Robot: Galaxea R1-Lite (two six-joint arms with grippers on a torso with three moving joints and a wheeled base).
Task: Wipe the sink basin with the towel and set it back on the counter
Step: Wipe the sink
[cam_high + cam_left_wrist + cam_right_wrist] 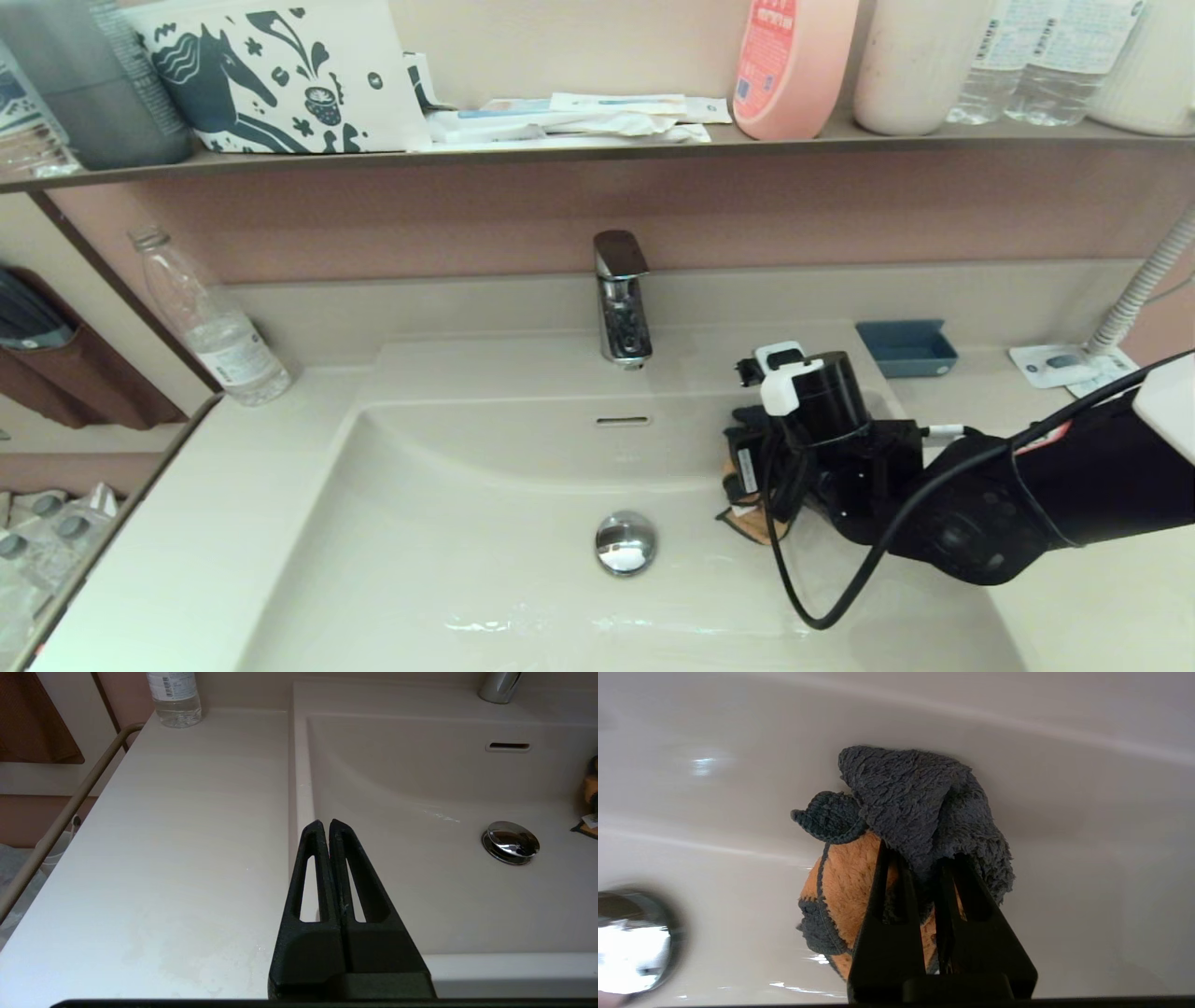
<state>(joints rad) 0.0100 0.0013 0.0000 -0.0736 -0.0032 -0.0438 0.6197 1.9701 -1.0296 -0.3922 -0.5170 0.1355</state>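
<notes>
My right gripper (747, 478) reaches down into the cream sink basin (448, 541), right of the chrome drain plug (625, 542). It is shut on the towel (920, 798), whose dark grey face bunches above the fingers while the orange face shows behind them. The towel is in the basin near the drain plug. An orange corner of the towel (758, 525) shows under the wrist. My left gripper (325, 824) is shut and empty, parked over the counter (177, 849) by the basin's left rim; it does not show in the head view.
A chrome faucet (621, 299) stands behind the basin above the overflow slot (623, 421). A plastic bottle (210, 322) is on the left counter. On the right counter are a blue dish (906, 347), a white packet (1055, 364) and a hose (1144, 280). A brown shelf (597, 149) carries bottles.
</notes>
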